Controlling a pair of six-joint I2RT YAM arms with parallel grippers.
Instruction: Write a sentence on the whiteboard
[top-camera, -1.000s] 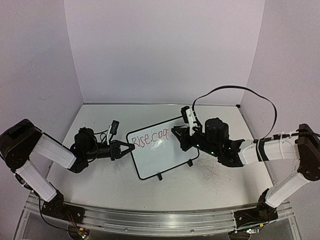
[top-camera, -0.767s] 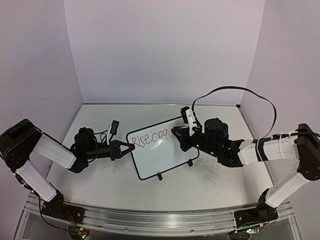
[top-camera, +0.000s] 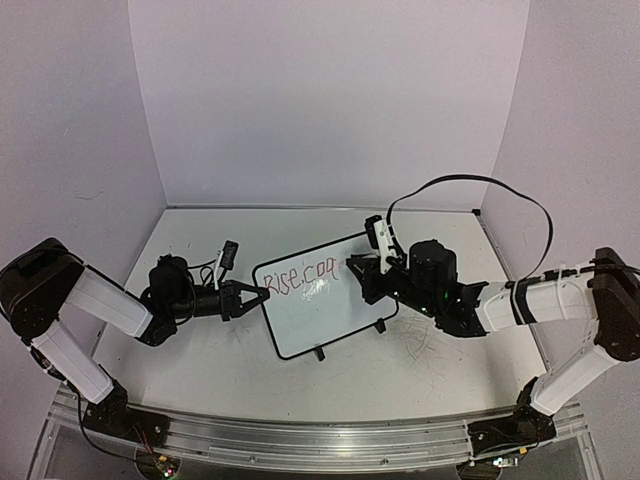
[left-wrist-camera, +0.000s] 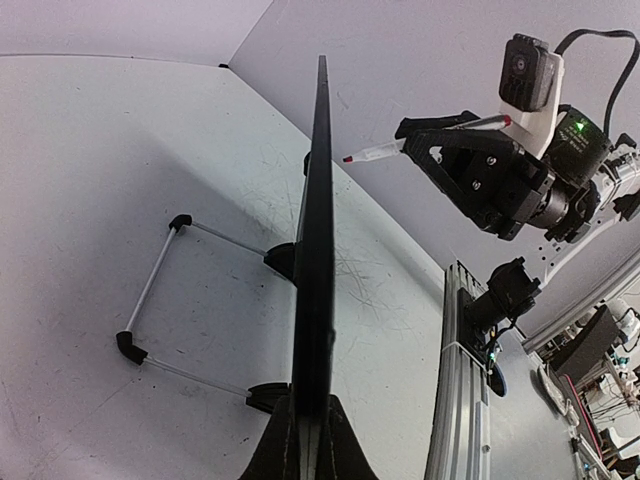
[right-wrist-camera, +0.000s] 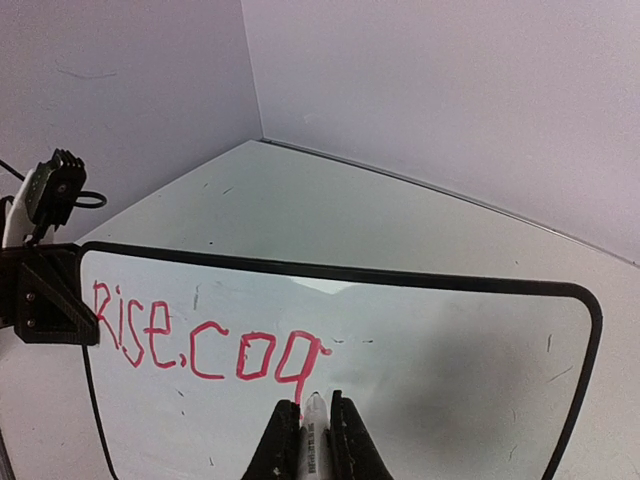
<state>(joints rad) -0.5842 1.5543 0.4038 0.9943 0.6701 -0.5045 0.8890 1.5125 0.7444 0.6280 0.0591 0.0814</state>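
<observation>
The whiteboard (top-camera: 325, 310) stands tilted on the table's middle, seen edge-on in the left wrist view (left-wrist-camera: 316, 230). My left gripper (top-camera: 260, 297) is shut on its left edge, its jaws pinching the black frame (left-wrist-camera: 310, 440). The sentence (top-camera: 305, 277) reads "Rise,coq" in red along the top line (right-wrist-camera: 205, 340). My right gripper (top-camera: 353, 267) is shut on a white marker (right-wrist-camera: 316, 440) just below the last letter. From the left wrist, the marker's red tip (left-wrist-camera: 347, 158) sits a small gap off the board's face.
The board's wire stand with black feet (left-wrist-camera: 150, 290) reaches out behind it. Grey scribble marks (top-camera: 430, 345) cover the tabletop at the right. An aluminium rail (top-camera: 300, 432) runs along the near edge. Walls close in on three sides.
My right arm with the marker has shifted slightly to the right and down. The left arm and the board have not moved, and the writing looks the same.
</observation>
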